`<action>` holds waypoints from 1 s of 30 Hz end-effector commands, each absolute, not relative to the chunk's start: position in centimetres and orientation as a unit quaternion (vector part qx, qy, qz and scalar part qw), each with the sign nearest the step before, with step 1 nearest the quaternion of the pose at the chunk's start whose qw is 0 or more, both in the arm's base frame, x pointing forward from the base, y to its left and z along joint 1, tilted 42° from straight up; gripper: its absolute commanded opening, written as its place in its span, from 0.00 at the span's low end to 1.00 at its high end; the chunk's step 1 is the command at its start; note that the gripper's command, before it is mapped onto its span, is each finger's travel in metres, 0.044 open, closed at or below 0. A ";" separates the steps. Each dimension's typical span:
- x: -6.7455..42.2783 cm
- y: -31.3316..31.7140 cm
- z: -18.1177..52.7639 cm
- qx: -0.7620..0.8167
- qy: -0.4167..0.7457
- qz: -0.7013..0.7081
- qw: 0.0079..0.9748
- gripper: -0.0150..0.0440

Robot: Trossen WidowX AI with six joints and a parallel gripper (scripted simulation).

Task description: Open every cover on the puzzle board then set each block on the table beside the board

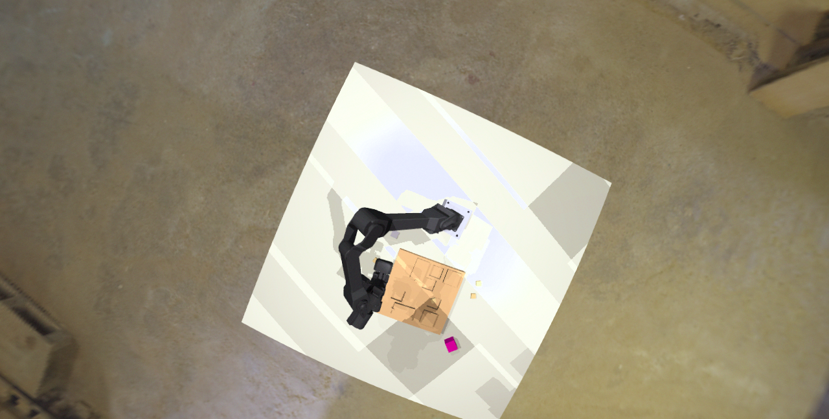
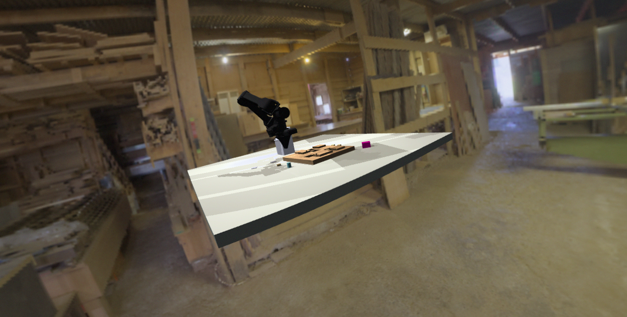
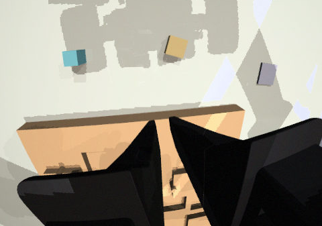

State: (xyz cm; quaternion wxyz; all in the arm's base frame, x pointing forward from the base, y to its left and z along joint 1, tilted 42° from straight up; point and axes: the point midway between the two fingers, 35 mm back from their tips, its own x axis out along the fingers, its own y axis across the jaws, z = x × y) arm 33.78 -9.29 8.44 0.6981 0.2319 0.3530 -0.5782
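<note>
My gripper (image 1: 386,283) (image 2: 285,147) (image 3: 162,125) hangs over the edge of the wooden board (image 1: 403,265) (image 2: 313,161) (image 3: 50,142). Its fingers are nearly together, with only bare board visible in the narrow gap. A teal block (image 2: 288,165) (image 3: 70,58) and a tan block (image 2: 278,164) (image 3: 176,47) rest on the table just off that edge. A magenta block (image 1: 451,344) (image 2: 366,144) lies beyond the board's opposite end. Two small tan blocks, one (image 1: 478,283) above the other (image 1: 473,296), lie right of the board. Raised covers stand on the board; the fingers hide part of it, and each cover's state is unclear.
A flat lavender square (image 1: 395,234) (image 3: 267,74) lies on the table between the arm and the board. The arm's base (image 1: 458,218) (image 2: 284,146) stands close to the board. Shadows of the arm cross the board and table.
</note>
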 end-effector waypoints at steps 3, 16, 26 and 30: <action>35.0 -6.8 6.3 0.136 0.436 -0.520 0.722 0.25; 36.5 -1.3 1.8 -0.153 0.607 -0.308 0.717 0.25; 36.8 3.2 -2.1 -0.497 0.680 0.037 0.538 0.25; 36.6 4.9 -3.7 -0.600 0.658 0.177 0.420 0.25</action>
